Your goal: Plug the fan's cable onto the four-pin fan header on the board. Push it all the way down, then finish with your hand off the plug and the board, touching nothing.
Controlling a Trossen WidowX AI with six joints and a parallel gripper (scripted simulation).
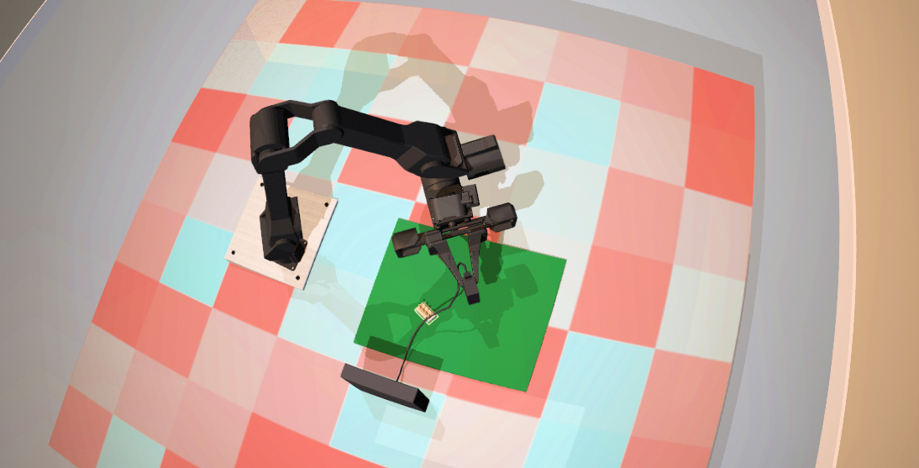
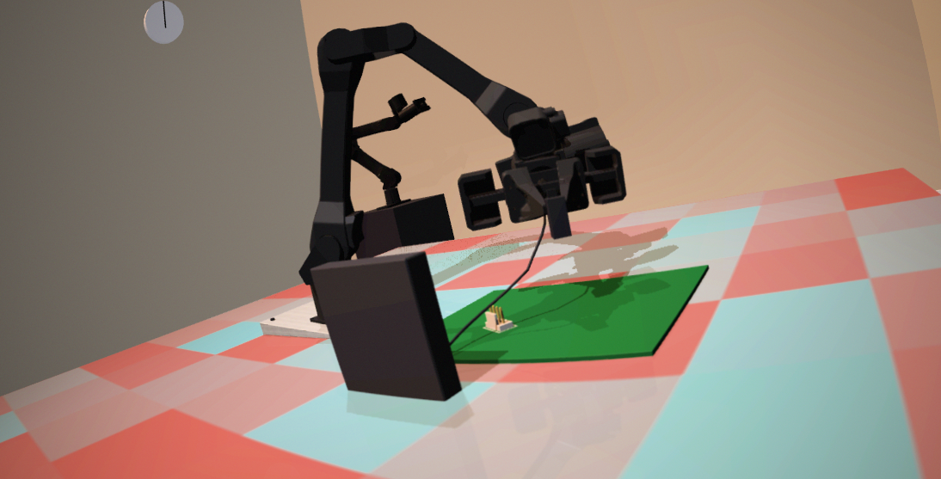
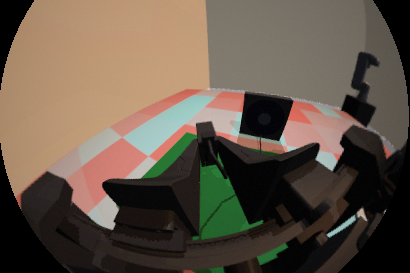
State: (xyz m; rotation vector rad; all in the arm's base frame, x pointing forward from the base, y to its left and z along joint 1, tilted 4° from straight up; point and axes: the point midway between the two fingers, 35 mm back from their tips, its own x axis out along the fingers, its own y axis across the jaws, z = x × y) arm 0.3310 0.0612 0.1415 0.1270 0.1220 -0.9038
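My gripper (image 1: 469, 276) (image 2: 553, 200) (image 3: 207, 141) is shut on the black plug (image 1: 472, 292) (image 2: 559, 220) (image 3: 205, 131), which sticks out past the fingertips. Hand and plug are tilted, high above the green board (image 1: 514, 342) (image 2: 605, 337) (image 3: 230, 215). The pale four-pin header (image 1: 425, 312) (image 2: 500, 322) stands on the board with its pins bare; the plug is off to its side. It cannot be made out in the wrist view. The thin dark cable (image 2: 527, 269) runs from the plug down to the fan (image 1: 384, 387) (image 2: 382, 324) (image 3: 265, 118), which stands upright beyond the board's edge.
The arm's pale base plate (image 1: 247, 252) (image 2: 289, 322) lies to the left of the board in the top view. A second arm on a dark block (image 2: 424, 225) (image 3: 357, 109) is in the background. The cable hangs between the hand and the fan, past the header in the top view.
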